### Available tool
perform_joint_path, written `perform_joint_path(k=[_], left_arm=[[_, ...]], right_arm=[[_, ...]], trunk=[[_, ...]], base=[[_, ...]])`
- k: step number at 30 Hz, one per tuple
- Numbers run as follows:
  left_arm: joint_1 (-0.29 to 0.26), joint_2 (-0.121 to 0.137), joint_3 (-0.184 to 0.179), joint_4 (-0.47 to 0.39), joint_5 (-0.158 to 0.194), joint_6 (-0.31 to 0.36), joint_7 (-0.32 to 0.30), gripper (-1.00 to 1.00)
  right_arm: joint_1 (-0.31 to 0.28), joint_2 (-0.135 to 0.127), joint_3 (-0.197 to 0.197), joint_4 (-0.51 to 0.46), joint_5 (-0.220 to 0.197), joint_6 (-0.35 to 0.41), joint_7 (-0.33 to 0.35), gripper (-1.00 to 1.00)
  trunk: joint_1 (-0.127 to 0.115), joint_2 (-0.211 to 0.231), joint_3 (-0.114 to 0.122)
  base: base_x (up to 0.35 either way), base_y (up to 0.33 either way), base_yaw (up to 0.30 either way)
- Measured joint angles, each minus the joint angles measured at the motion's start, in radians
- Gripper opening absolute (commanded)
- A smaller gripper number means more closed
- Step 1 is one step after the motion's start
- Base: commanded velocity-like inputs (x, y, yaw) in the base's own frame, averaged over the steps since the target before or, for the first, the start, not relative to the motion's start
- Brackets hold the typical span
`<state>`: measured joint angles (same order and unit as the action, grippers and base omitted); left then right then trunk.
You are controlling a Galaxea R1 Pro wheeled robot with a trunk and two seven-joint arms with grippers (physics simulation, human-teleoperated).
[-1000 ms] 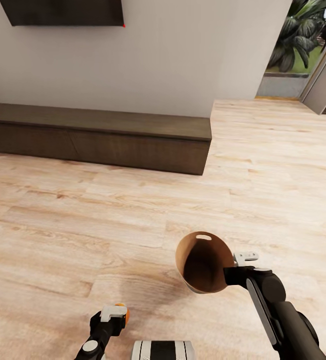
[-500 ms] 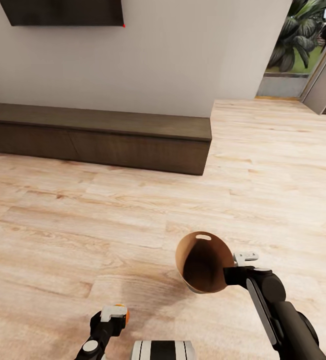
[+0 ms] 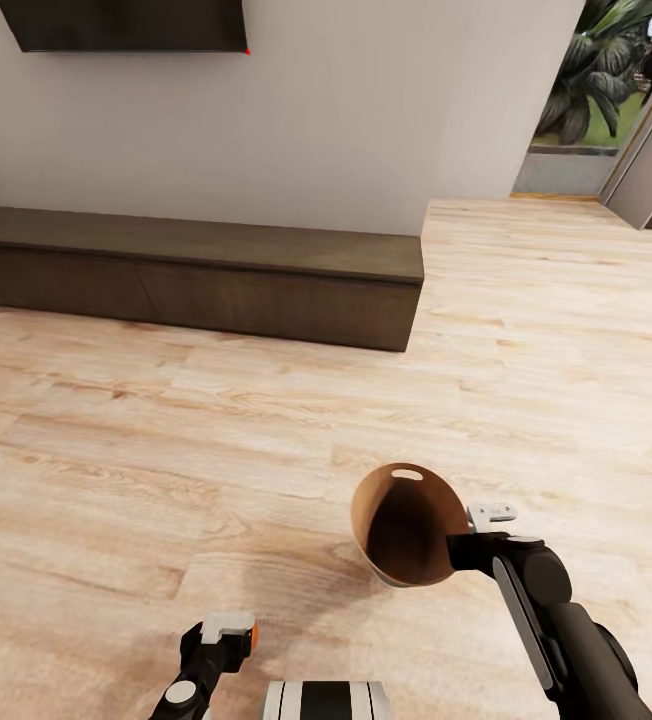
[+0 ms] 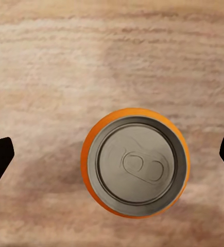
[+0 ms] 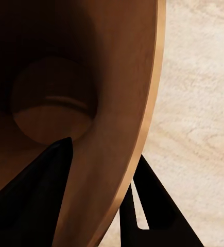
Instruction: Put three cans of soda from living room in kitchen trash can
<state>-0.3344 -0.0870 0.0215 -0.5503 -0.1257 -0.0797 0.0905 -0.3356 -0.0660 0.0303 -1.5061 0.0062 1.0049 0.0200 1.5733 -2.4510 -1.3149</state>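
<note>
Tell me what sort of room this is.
Probably a living room: a black wall TV hangs above a long, low dark-wood media cabinet, on a pale wood floor.

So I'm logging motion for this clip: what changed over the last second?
The left claw stayed at about the same place in the view, but less of the orange soda can shows beside it; the wrist view shows the can between open fingers. The right claw held the bin by its rim, unmoved. Room view unchanged.

Bright even light, soft floor [image 3: 216,420] shadows — sharp, slightly grainy renders
</note>
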Motion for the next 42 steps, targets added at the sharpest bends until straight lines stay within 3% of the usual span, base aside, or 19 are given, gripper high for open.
perform_joint_path(k=[19, 22, 28, 33, 42], left_arm=[[0.0, 0.0, 0.0, 0.0, 0.0, 0.0, 0.0, 1.0], [0.0, 0.0, 0.0, 0.0, 0.0, 0.0, 0.0, 1.0], [0.0, 0.0, 0.0, 0.0, 0.0, 0.0, 0.0, 1.0], [0.0, 0.0, 0.0, 0.0, 0.0, 0.0, 0.0, 1.0], [0.0, 0.0, 0.0, 0.0, 0.0, 0.0, 0.0, 1.0]], right_arm=[[0.0, 0.0, 0.0, 0.0, -0.001, 0.0, 0.0, -1.0], [0.0, 0.0, 0.0, 0.0, 0.001, 0.0, 0.0, -1.0], [0.0, 0.0, 0.0, 0.0, -0.001, 0.0, 0.0, -1.0], [0.0, 0.0, 0.0, 0.0, 0.001, 0.0, 0.0, -1.0], [0.0, 0.0, 0.0, 0.0, 0.001, 0.0, 0.0, -1.0]], trunk=[[0.027, -0.049, -0.022], [0.028, -0.05, -0.033], [0.028, -0.05, -0.034], [0.031, -0.051, -0.053], [0.03, -0.051, -0.053]], base=[[0.0, 0.0, 0.0], [0.0, 0.0, 0.0], [0.0, 0.0, 0.0], [0.0, 0.0, 0.0], [0.0, 0.0, 0.0]])
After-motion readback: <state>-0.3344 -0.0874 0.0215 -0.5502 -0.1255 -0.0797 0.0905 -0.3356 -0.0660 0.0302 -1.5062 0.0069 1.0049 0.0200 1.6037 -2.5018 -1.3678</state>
